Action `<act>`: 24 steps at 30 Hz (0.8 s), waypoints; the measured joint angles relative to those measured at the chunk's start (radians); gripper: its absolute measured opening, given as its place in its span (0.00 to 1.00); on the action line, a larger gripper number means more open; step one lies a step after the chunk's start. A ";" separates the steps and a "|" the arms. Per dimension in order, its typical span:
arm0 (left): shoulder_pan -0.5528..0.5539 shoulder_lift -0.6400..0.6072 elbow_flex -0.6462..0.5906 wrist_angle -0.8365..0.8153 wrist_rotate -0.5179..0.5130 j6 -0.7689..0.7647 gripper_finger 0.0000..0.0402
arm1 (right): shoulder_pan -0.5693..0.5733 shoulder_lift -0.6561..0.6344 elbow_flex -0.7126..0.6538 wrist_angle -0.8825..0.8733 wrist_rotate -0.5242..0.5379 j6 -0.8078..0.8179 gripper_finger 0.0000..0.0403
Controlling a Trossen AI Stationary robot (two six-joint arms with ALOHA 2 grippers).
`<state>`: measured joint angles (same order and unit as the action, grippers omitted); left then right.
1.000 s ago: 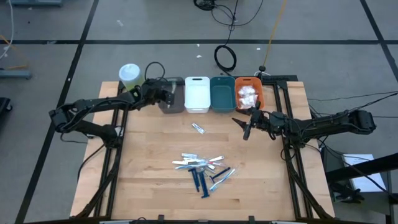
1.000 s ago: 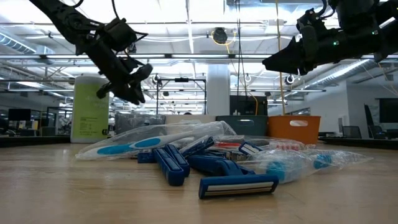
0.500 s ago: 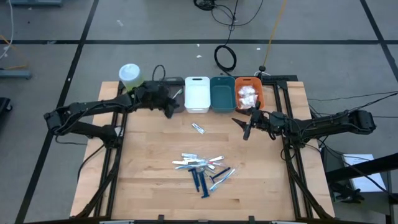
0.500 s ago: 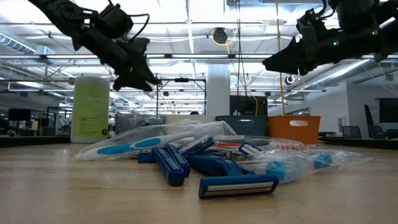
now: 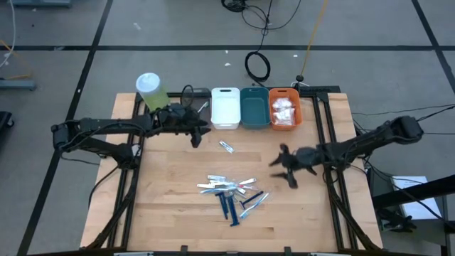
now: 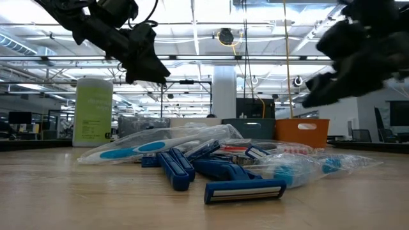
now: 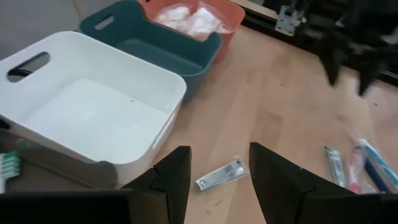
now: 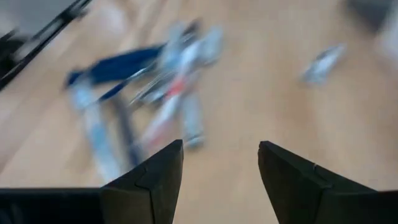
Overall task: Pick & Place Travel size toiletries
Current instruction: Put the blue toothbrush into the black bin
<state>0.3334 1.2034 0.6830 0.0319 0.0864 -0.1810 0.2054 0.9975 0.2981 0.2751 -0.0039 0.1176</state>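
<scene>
Overhead and table-level views of a wooden table [image 5: 170, 206] with two dark arms. The left gripper [image 5: 197, 133] sits in the upper left-centre of the high view, just in front of the row of bins; its own wrist view shows the two fingers [image 7: 173, 180] spread apart with nothing between them, and past them a small silvery packet [image 7: 220, 175] lying alone on the wood. That same packet [image 5: 226, 147] appears just below the white bin [image 5: 225, 108] in the high view. The right gripper [image 5: 286, 168] is at centre right of the high view, over bare wood and to the right of the pile; its wrist view shows the fingers [image 8: 152, 180] parted and empty, with the pile blurred beyond them. The main pile of travel size toiletries [image 5: 232, 192] lies in the lower centre of the high view: silvery and pale-blue sticks above, dark blue razors [image 5: 229, 208] below. In the low view the razors [image 6: 243, 188] fill the foreground. White pouches [image 5: 284, 111] lie in the orange bin [image 5: 284, 93]; the teal bin [image 5: 254, 107] stands between it and the white one. A pale-green cylinder [image 5: 151, 92] stands at the table's upper left corner.
</scene>
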 joint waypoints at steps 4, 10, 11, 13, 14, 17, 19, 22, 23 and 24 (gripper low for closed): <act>-0.008 0.000 0.000 0.001 -0.050 -0.010 0.39 | 0.159 0.088 0.000 0.038 0.051 0.082 0.49; -0.010 0.001 0.000 0.039 -0.088 -0.049 0.39 | 0.288 0.254 0.002 0.212 0.187 0.106 0.49; -0.010 0.001 0.000 0.047 -0.088 -0.062 0.39 | 0.294 0.286 0.007 0.243 0.188 0.106 0.49; -0.010 0.001 0.000 0.055 -0.088 -0.089 0.39 | 0.302 0.346 0.032 0.263 0.189 0.103 0.49; -0.010 0.001 0.000 0.056 -0.089 -0.101 0.39 | 0.304 0.377 0.047 0.266 0.186 0.099 0.49; -0.010 0.001 0.000 0.055 -0.088 -0.132 0.39 | 0.304 0.462 0.088 0.267 0.165 0.080 0.49; -0.010 0.001 0.000 0.055 -0.088 -0.159 0.39 | 0.304 0.511 0.108 0.266 0.129 0.075 0.49; -0.010 0.001 0.000 0.055 -0.087 -0.199 0.39 | 0.304 0.568 0.129 0.266 0.083 0.073 0.49; -0.010 0.001 0.000 0.055 -0.087 -0.199 0.39 | 0.304 0.584 0.134 0.265 0.079 0.073 0.49; -0.010 0.001 0.000 0.055 -0.087 -0.200 0.39 | 0.304 0.596 0.137 0.271 0.080 0.072 0.49</act>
<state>0.3237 1.2041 0.6830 0.0864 -0.0010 -0.3807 0.5095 1.5936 0.4347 0.5460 0.0764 0.1895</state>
